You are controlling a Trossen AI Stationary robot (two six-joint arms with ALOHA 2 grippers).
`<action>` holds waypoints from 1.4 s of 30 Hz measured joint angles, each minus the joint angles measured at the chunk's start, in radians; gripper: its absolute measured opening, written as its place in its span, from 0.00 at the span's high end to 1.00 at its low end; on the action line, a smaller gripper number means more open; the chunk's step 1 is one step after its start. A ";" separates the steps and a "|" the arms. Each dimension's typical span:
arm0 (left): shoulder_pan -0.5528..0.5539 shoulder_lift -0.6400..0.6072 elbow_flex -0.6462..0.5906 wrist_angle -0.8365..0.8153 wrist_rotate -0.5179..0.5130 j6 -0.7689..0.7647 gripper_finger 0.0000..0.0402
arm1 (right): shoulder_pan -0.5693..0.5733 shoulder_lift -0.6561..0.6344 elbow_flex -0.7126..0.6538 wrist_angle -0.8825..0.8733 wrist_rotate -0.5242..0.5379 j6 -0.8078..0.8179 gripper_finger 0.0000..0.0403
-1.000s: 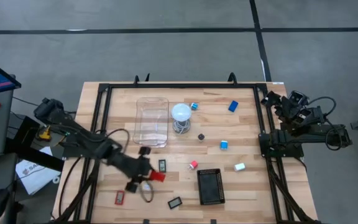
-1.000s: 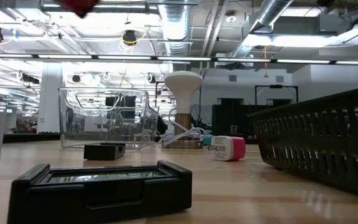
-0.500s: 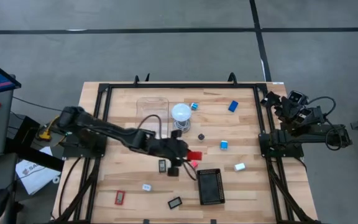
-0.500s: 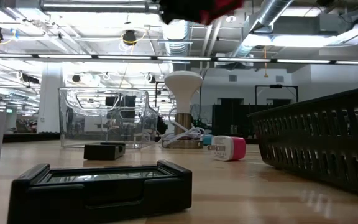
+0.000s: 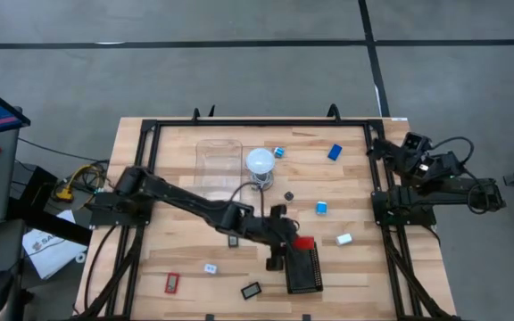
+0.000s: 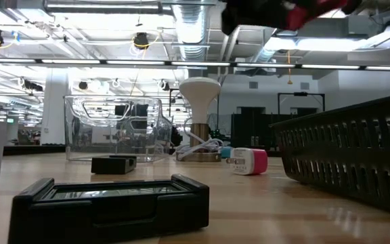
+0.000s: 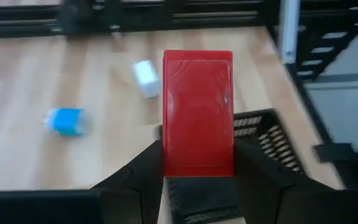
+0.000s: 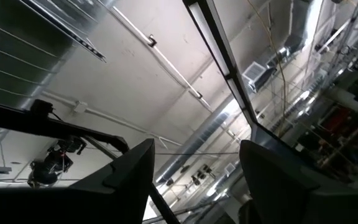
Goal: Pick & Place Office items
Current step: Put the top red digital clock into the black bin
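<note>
Left gripper (image 5: 300,244) stretched across the table to the lower centre of the high view, closed on a flat red piece (image 5: 303,242). Held above the upper edge of the black tray (image 5: 302,267), in the air. In the left wrist view, the red piece (image 7: 197,113) seen upright between the two dark fingers (image 7: 143,169), with the tray (image 7: 266,134) partly behind it. Also there, a blue block (image 7: 66,121) and a white block (image 7: 145,78) on the wood, both blurred.

Right gripper (image 5: 410,150) parked at the right edge of the table, well apart from everything, pointing up at the ceiling; fingers (image 8: 129,171) spread apart, nothing between them.

Around the tray in the high view: a white block (image 5: 344,239) to its upper right, a blue block (image 5: 322,208) above that, a black piece (image 5: 251,290) to its lower left, a red piece (image 5: 172,283) further left, a small white label (image 5: 210,267) near it. Another black piece (image 5: 233,239) partly under the arm. In the upper middle, clear box (image 5: 219,169), a white bulb-shaped thing (image 5: 259,162) just beside it, a small dark thing (image 5: 288,195), a blue block (image 5: 335,152) and a small blue-and-white block (image 5: 278,152).

In the low view, a black piece (image 6: 110,203) large in the foreground, tray wall (image 6: 347,159) at right, a pink and white block (image 6: 250,161) near it.
</note>
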 joint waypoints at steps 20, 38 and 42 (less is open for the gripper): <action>-0.040 0.151 0.005 0.059 0.047 -0.076 0.62 | 0.005 0.000 0.000 -0.001 0.000 0.010 0.43; 0.010 0.162 -0.009 0.082 0.103 -0.054 0.52 | 0.005 0.000 0.000 0.010 0.000 0.018 0.43; 0.009 0.161 -0.009 0.091 0.106 -0.054 0.52 | 0.005 0.000 0.000 0.010 -0.001 0.018 0.43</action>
